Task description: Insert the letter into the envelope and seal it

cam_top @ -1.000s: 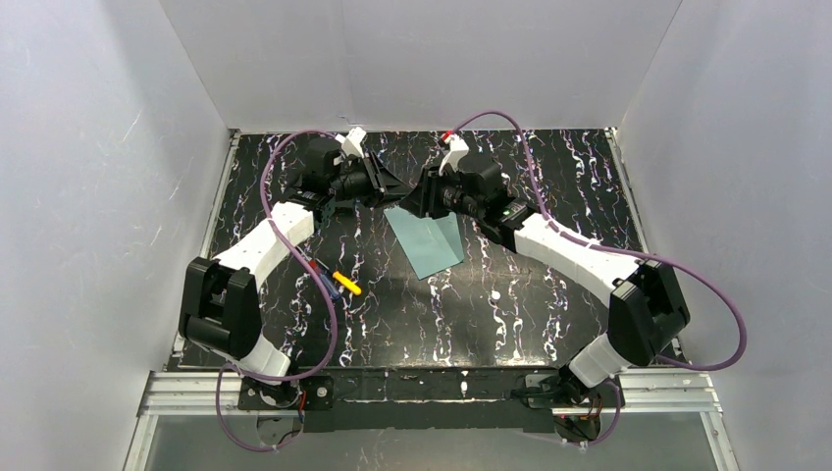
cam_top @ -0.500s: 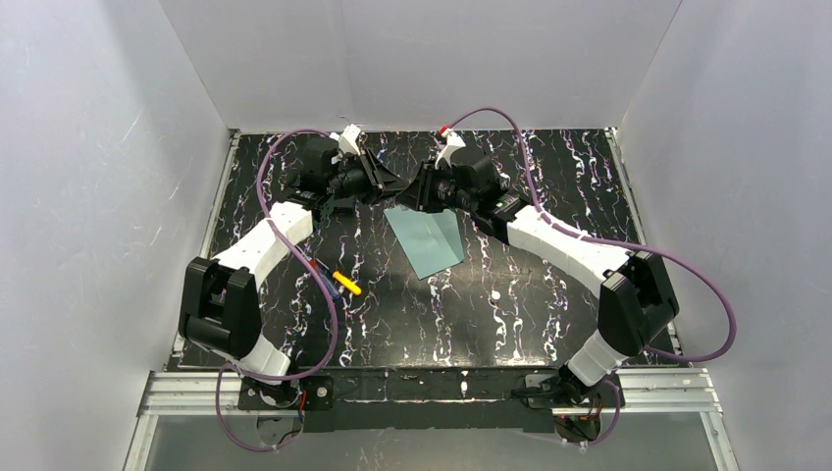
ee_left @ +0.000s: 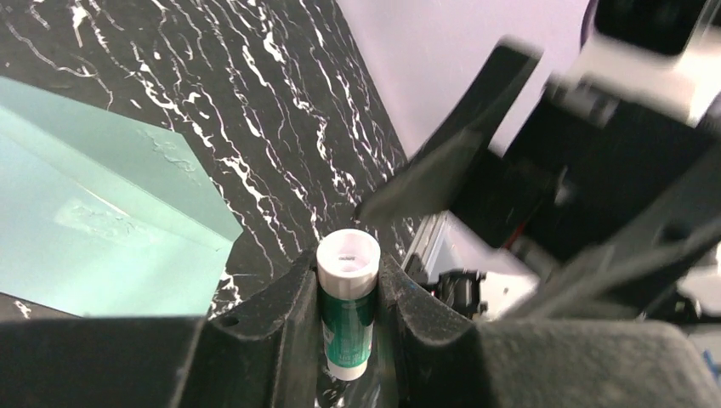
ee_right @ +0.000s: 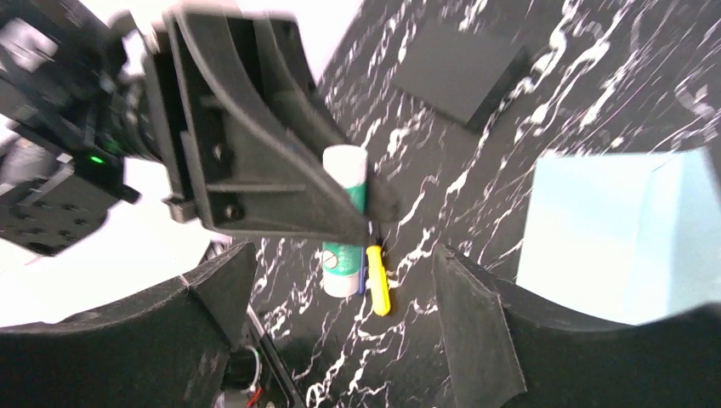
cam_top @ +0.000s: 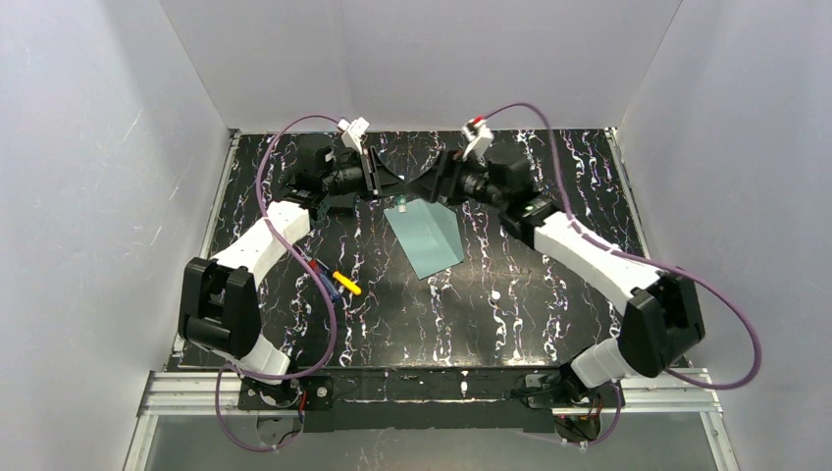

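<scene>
Just over the envelope's (cam_top: 427, 240) far left corner, the left claw (ee_left: 349, 274) clamps a green-and-white glue stick (ee_left: 347, 319), uncapped. The teal envelope lies flat on the desk (cam_top: 549, 324); the letter cannot be seen. Beyond the envelope's far right corner, the right claw (ee_right: 342, 255) gapes wide, empty.

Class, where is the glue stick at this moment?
The glue stick is clamped between the fingers of the left gripper, centre-back of the table, by the teal envelope's far edge; the open right gripper faces it.
</scene>
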Controlling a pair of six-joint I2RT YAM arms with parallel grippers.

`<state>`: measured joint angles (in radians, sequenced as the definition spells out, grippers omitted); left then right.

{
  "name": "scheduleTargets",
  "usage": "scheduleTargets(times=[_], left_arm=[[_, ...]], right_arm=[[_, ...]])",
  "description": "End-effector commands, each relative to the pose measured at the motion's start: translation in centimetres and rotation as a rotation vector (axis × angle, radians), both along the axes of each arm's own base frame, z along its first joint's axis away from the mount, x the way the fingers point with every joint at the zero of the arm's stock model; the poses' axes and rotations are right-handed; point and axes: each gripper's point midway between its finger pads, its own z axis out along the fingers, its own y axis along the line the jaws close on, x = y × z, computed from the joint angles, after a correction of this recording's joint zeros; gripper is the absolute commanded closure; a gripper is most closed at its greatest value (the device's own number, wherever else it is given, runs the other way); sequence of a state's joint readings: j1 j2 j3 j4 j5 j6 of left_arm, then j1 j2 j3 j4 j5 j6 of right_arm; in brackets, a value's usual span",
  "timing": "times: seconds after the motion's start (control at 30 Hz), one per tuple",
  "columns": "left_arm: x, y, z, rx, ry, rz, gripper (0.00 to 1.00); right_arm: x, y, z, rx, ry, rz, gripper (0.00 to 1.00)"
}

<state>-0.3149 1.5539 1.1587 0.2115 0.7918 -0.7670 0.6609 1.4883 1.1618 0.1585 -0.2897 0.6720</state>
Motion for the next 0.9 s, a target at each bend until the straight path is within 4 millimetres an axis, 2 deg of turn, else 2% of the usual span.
scheduleTargets(times=[0.0, 0.1, 0.17, 0.23, 0.5, 0.67, 0.87], left_arm=[[-3.0, 0.2, 4.0, -0.006, -0.334, -0.256, 1.00], [-4.1, 0.2, 4.2, 0.005, -0.487, -0.362, 1.00], [-4.0, 0.4, 4.1, 0.036, -0.587, -0.374, 1.00], [-3.4, 0.6, 4.0, 0.094, -0.727, -0.366, 1.00], [-0.2, 1.1, 3.1, 0.304, -1.029, -0.357, 1.00], [0.7, 1.4, 1.5, 0.458, -1.098, -0.425, 1.00], [1.4, 1.2, 1.4, 0.495, -1.140, -0.439, 1.00]], right_arm=[[0.2, -3.0, 6.3, 0.081, -0.134, -0.010, 0.17], [0.8, -3.2, 5.5, -0.002, -0.034, -0.026, 0.24], [0.7, -3.1, 4.0, -0.066, 0.067, -0.013, 0.32], [0.7, -2.7, 3.3, -0.114, 0.146, 0.005, 0.35], [0.8, -1.4, 3.2, -0.209, 0.296, 0.088, 0.35], [1.6, -0.2, 4.1, -0.164, 0.291, 0.106, 0.37], [1.4, 0.7, 3.5, -0.150, 0.310, 0.132, 0.37]])
